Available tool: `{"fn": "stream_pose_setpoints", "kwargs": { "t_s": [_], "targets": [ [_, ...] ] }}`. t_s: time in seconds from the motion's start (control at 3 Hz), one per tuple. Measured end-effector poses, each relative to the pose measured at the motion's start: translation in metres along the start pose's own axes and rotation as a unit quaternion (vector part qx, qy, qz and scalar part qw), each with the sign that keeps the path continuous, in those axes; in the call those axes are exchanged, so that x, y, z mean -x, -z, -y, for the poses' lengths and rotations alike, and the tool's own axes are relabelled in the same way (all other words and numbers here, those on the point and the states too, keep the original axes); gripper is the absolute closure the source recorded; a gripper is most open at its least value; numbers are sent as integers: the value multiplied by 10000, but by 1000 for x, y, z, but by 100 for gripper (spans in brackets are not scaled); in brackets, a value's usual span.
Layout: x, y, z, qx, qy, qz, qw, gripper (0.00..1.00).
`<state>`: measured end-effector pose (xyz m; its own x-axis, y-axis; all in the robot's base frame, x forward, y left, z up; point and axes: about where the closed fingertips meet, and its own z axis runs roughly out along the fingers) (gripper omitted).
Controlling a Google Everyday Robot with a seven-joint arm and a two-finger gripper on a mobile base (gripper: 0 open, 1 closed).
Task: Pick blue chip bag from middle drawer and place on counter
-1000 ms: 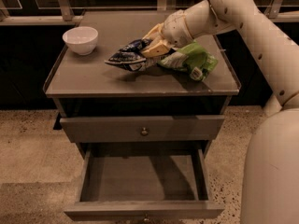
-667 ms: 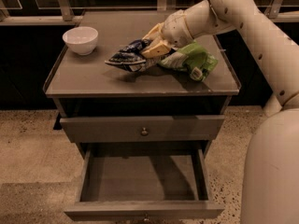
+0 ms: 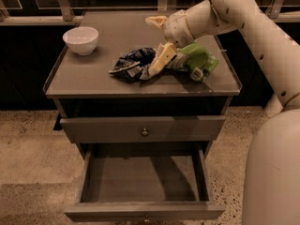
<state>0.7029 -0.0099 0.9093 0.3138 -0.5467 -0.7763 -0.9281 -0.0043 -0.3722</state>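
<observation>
**A:** Camera view, compared with a second ago: the gripper (image 3: 150, 45) has spread its fingers. One is lifted, and the other slants down at the right end of the blue chip bag (image 3: 132, 64). They were pinched in tighter before. The bag has settled a little lower and lies crumpled on the counter (image 3: 89, 76).

**B:** Yep, jaws apart, gripping nothing. The bag's shiny dark foil, all creases. The counter's flat matte grey with a thin raised rim. There's a smooth white bowl (image 3: 80, 40) back left and a green bag (image 3: 199, 63) just right of the gripper. The middle drawer (image 3: 140, 182) is pulled out. White print on the blue bag, can't read it.
</observation>
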Motion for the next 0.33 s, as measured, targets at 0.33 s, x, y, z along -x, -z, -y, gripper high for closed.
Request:
{"fn": "stream_pose_setpoints", "kwargs": {
  "t_s": [0.33],
  "targets": [
    [0, 0, 0, 0, 0, 0, 10000, 0]
  ]
}}
